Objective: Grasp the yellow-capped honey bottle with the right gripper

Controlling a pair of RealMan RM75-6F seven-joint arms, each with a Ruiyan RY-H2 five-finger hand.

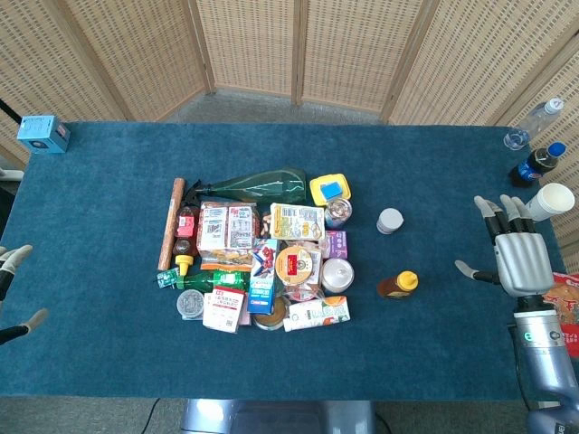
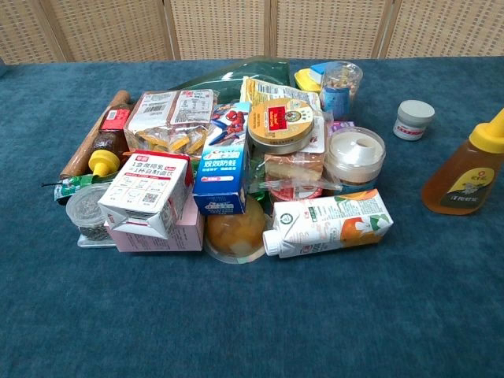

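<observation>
Nearest the chest camera, in the lower middle of its frame, a juice carton (image 2: 331, 224) is seen lying on its side at the front edge of a crowded pile of groceries, with a white milk carton (image 2: 148, 193) to its left. Apart from that pile, at the right edge of the same frame, the honey bottle (image 2: 465, 169) stands upright on the blue table (image 2: 252, 323), its yellow cap (image 2: 492, 134) uppermost; a small white jar (image 2: 413, 118) is set further back and to the left of it. In the head view the honey bottle (image 1: 398, 285) is found right of centre, and the right hand (image 1: 511, 253) is held well apart from it, near the right edge, with fingers spread and nothing in its grasp. The left hand (image 1: 14, 289) is glimpsed only at the left edge, fingers apart and empty as far as can be told. The grasp is judged not yet begun. The bottle would best be approached from its free right side, and its amber body enclosed below the cap, so that it is not toppled towards the pile.
</observation>
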